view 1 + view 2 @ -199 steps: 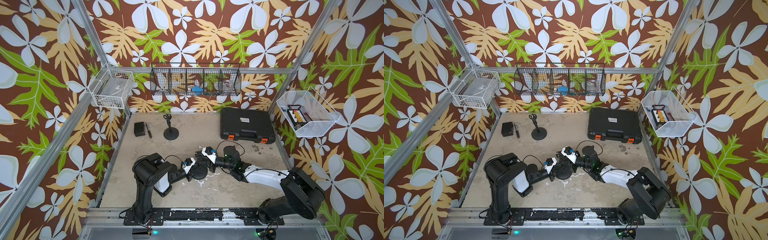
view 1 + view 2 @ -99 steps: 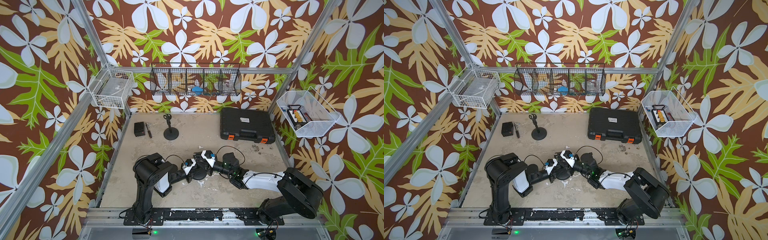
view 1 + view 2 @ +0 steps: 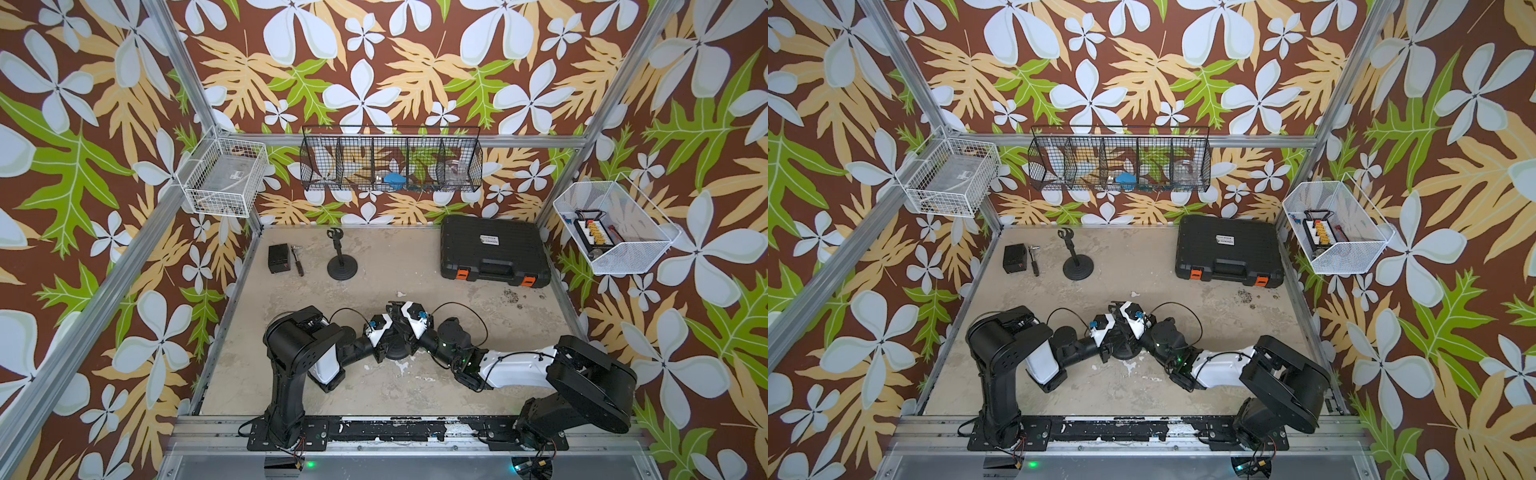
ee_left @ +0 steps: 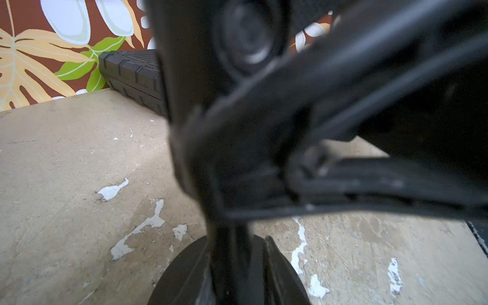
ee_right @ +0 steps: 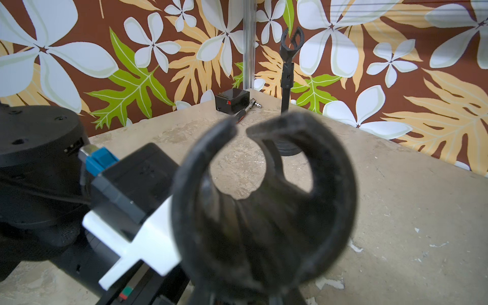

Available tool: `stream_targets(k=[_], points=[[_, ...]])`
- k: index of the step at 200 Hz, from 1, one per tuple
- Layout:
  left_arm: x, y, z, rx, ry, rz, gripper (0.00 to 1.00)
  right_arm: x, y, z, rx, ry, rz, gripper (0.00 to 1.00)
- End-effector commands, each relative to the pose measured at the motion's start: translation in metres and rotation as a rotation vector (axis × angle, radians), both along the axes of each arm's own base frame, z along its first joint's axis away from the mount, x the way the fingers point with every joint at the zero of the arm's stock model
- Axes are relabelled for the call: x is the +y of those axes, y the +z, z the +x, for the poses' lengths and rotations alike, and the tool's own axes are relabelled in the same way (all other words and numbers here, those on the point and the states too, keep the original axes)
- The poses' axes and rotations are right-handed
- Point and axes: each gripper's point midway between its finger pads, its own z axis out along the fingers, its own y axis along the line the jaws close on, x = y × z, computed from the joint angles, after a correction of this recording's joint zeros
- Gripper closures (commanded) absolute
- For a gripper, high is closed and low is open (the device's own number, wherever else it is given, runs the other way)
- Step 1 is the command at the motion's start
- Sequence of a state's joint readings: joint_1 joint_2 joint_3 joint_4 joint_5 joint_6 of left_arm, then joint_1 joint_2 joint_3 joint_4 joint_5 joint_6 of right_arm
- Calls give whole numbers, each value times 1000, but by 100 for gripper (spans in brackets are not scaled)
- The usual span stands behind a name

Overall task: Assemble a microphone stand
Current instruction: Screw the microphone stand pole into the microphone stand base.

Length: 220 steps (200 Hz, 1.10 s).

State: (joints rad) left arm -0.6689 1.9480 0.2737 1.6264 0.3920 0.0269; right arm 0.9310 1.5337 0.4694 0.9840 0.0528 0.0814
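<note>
Two robot claws meet low over the middle of the table, close against one microphone stand. The left gripper (image 3: 388, 334) sits at the lower part of the stand's pole (image 4: 232, 253), just above the round base (image 4: 184, 277). Its own camera shows only dark blur there, so I cannot tell whether its jaws grip the pole or stand slack. The right gripper (image 3: 405, 328) is higher up, just beneath the microphone clip (image 5: 264, 211). Its fingers are partly hidden behind the clip, but it most likely grips the stand.

The stand being built stands upright, base (image 3: 397, 353) flat on the table (image 3: 415, 395) near the front centre. Its long axis runs roughly straight up. The clip crowns it, its two curved prongs almost closing, the small gap between them pointing up and away from the base.

This looks like the closing step: pole, base and clip appear joined, and the arms seem to be seating or tightening them. The next move probably calls for a firm joint, then both claws drawing clear sideways without tipping the stand.

Well apart, at the back left, stands a second finished stand (image 3: 341, 259), beside a small black box (image 3: 278, 257) and a slim tool (image 3: 298, 266). A black case (image 3: 494, 251) lies at the back right
</note>
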Motion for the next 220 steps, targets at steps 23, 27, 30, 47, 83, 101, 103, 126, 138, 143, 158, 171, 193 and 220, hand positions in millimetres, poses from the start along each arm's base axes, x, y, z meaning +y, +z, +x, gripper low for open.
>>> stream_targets(k=[23, 27, 30, 47, 83, 101, 103, 126, 138, 143, 158, 171, 193, 220], points=[[-3, 58, -3, -187, -21, -159, 78, -3, -37, 0, 110, -28, -97, 100], [-3, 57, -3, -187, -22, -157, 80, -3, -37, -1, 112, -24, -100, 100], [-3, 57, -3, -187, -20, -156, 82, -2, -37, -1, 113, -20, -102, 100], [-3, 54, -3, -189, -26, -148, 88, 0, -32, -5, 112, 6, -96, 94], [-5, 44, -3, -191, -37, -120, 94, -3, -18, -16, 87, 85, -85, 51], [-6, 41, -4, -189, -41, -113, 95, -10, -10, -20, 85, 156, -50, 44], [-6, 41, -4, -190, -42, -112, 95, -10, -9, -21, 85, 170, -44, 44], [-6, 39, -5, -191, -47, -106, 96, -19, 3, -29, 72, 290, -7, 43], [-7, 39, -6, -192, -51, -105, 96, -23, 6, -30, 60, 322, -26, 44], [-7, 39, -5, -191, -51, -105, 96, -24, 7, -29, 56, 327, -35, 45], [-8, 39, -6, -194, -55, -105, 96, -26, 10, -25, 43, 341, -51, 45], [-9, 39, -7, -197, -58, -105, 97, -29, 12, -19, 46, 342, -53, 46], [-10, 39, -8, -200, -63, -104, 97, -26, 11, -8, 68, 349, -75, 40], [-10, 39, -10, -202, -66, -101, 97, -14, 6, -6, 97, 408, -90, 34]])
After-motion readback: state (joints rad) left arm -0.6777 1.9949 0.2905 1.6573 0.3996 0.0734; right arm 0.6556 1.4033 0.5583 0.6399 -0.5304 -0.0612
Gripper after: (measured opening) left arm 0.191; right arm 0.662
